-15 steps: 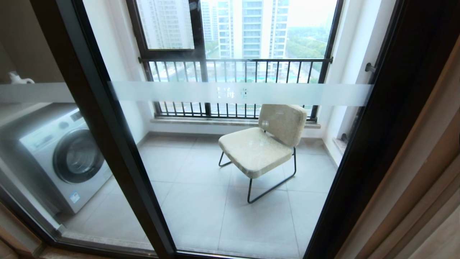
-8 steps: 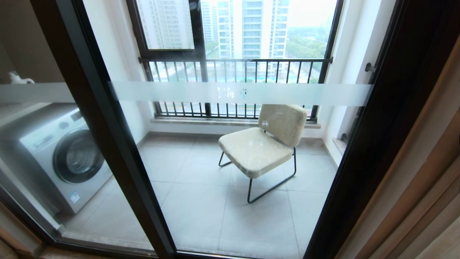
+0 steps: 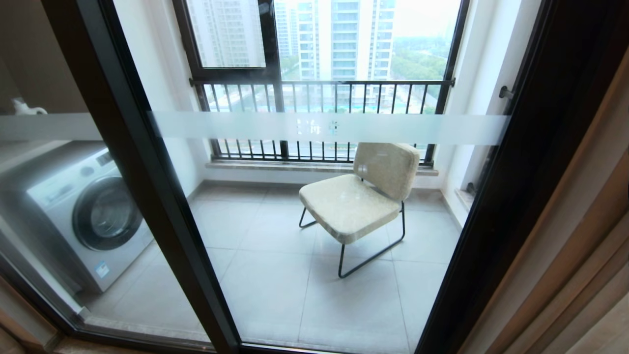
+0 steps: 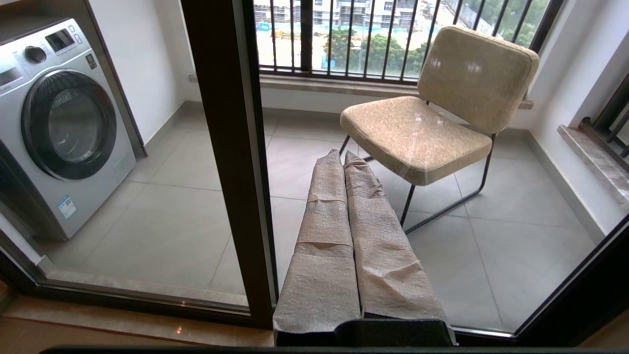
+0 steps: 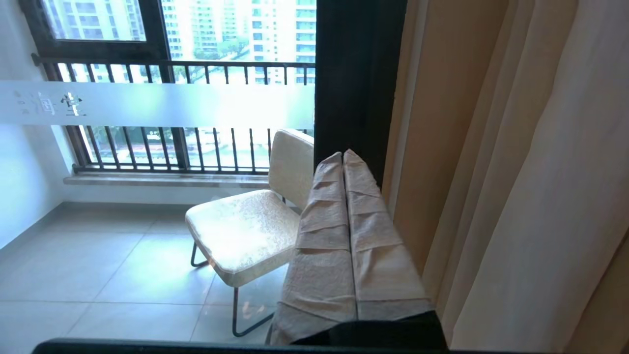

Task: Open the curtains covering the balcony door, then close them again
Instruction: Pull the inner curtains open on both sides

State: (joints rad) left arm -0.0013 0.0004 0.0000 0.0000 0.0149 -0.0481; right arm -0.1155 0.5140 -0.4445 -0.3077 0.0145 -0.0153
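Both grippers, left gripper (image 4: pixel 344 155) and right gripper (image 5: pixel 343 156), pinch shut on nothing; right has no hold on the curtains (image 5: pixel 501 162) bunched right of the balcony door (image 3: pixel 162 196).

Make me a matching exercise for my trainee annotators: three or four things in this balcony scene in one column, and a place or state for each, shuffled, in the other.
Things:
1. washing machine
2. chair
3. curtains
4. right claw

Places or states:
A. shut, holding nothing
B. on the balcony tiles before the barred railing
C. bunched beside the black door frame, glass uncovered
D. behind the left glass panel

Pairs: 1-D, 2-B, 3-C, 4-A
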